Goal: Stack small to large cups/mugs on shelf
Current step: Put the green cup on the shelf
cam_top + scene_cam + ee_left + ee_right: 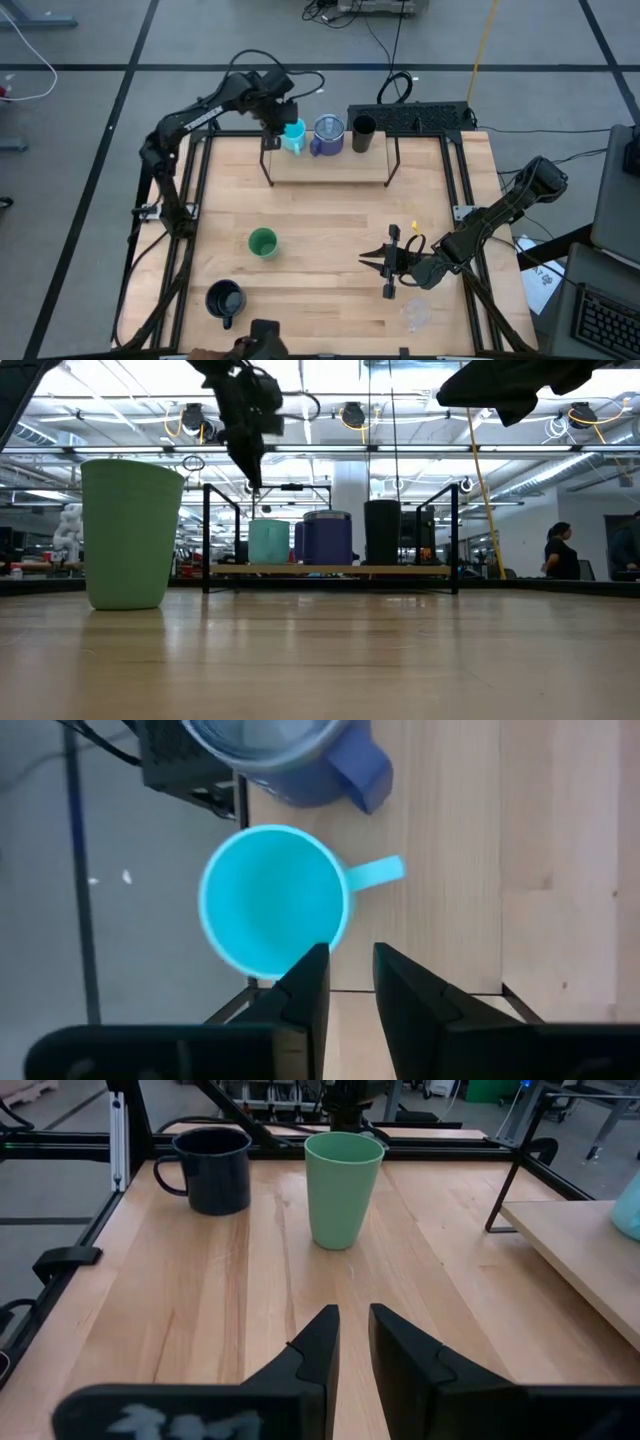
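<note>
The shelf (330,168) stands at the table's far side. On it, in a row, are the cyan handled mug (294,136), the blue-purple mug (328,134) and the dark tumbler (363,133). My left gripper (351,968) hovers just above the cyan mug (272,900), over its rim, open by a narrow gap and touching nothing. The green cup (262,243) stands upright on the table's middle left. The black handled mug (225,298) is near the front edge, and the clear cup (417,315) is front right. My right gripper (354,1325) waits high over the table, shut, pointing at the green cup (342,1188).
The shelf's thin black legs (267,165) stand on the tabletop. Bare wood lies between the shelf and the green cup (128,532). A black box (420,118) and cables sit behind the shelf. A person (558,550) stands in the room far behind.
</note>
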